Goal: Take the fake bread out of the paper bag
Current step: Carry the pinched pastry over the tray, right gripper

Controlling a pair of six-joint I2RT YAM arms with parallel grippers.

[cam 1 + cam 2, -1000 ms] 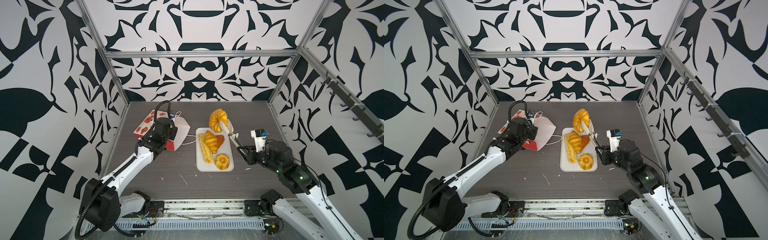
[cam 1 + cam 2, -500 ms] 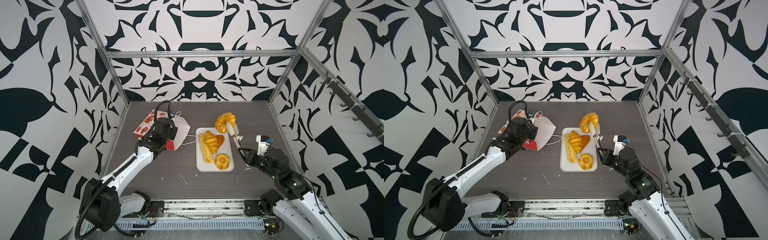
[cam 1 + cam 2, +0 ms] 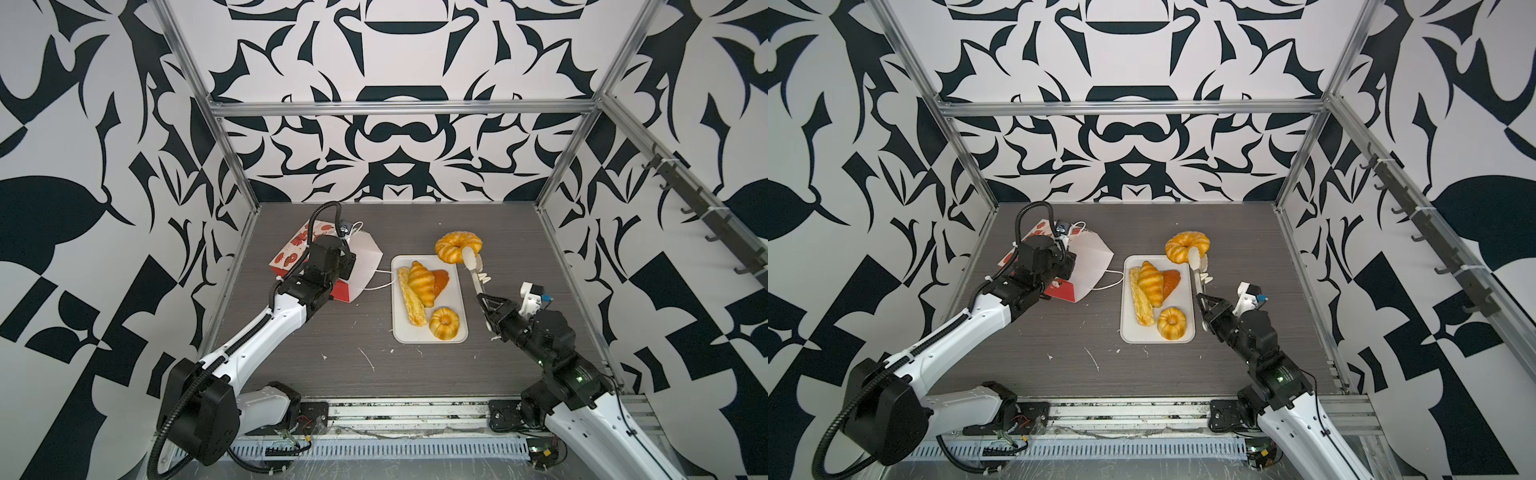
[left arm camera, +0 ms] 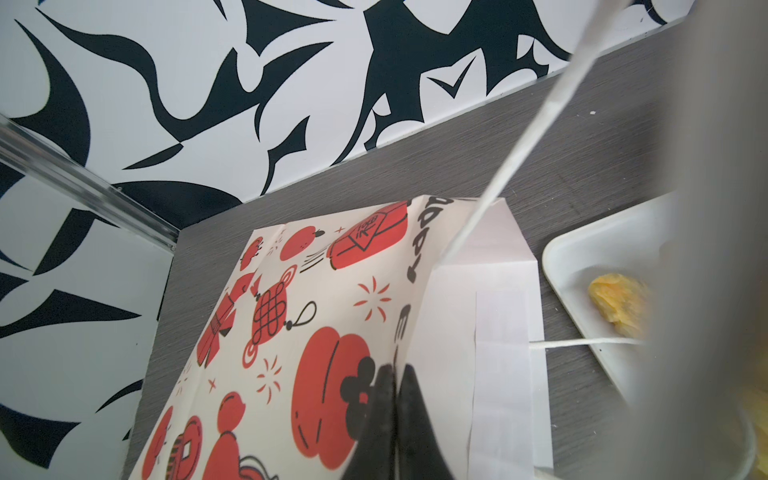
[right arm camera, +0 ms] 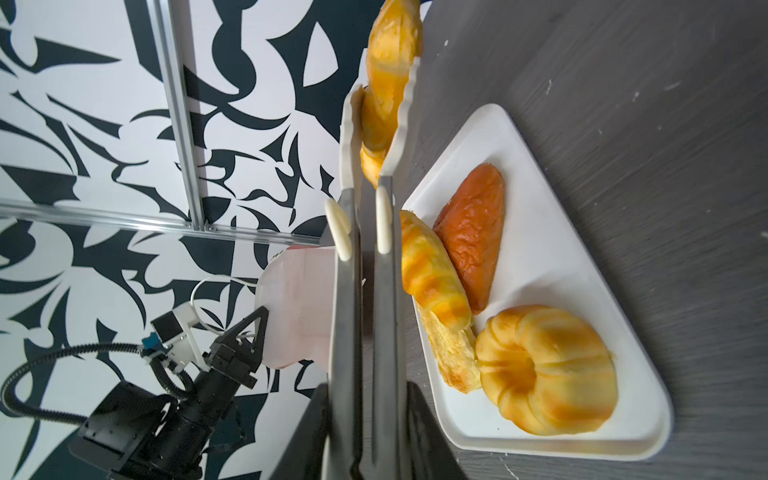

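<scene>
Clamped on white tongs (image 3: 473, 272), the right end effector (image 3: 484, 300) has swung the pinched ring-shaped pastry (image 3: 457, 246) rightward, past the far corner of the tray (image 3: 456, 299) holding four other pastries (image 3: 422, 282). The left end effector (image 4: 395, 386), closed, seems to pinch the paper bag (image 3: 365, 257), probably emptied, on the desk (image 3: 332, 332).

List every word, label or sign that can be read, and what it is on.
On the paper bag, black letters along its folded edge: turned and cut by the fold, no whole word readable.
On the paper bag, red diamond print: one Chinese character, too small to read.
Nothing else legible anywhere.
</scene>
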